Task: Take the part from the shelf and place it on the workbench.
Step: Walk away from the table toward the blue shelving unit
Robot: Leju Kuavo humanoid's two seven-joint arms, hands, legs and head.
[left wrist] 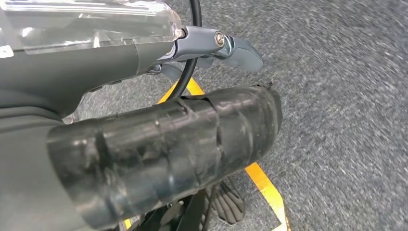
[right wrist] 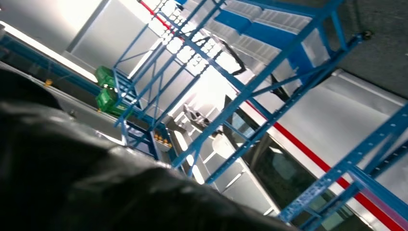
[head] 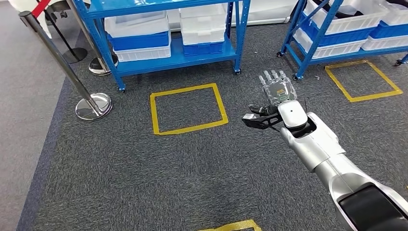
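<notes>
In the head view my right hand (head: 276,89) reaches forward over the dark carpet, fingers stretched out and apart, its dark thumb (head: 260,119) sticking out to the left, holding nothing. Ahead stands a blue shelf (head: 178,60) with white and blue bins (head: 139,33); I cannot make out the part. The right wrist view looks past the dark blurred hand (right wrist: 72,168) up at blue shelf frames (right wrist: 269,82). In the left wrist view my left hand (left wrist: 144,125) hangs over the carpet, its black-wrapped thumb and a grey finger (left wrist: 240,50) apart, with nothing in it.
A second blue shelf (head: 308,53) with bins stands at the back right. Yellow tape squares (head: 154,113) (head: 363,98) mark the carpet in front of both shelves. Two chrome barrier posts (head: 91,106) stand at the left, beside a strip of smoother grey floor.
</notes>
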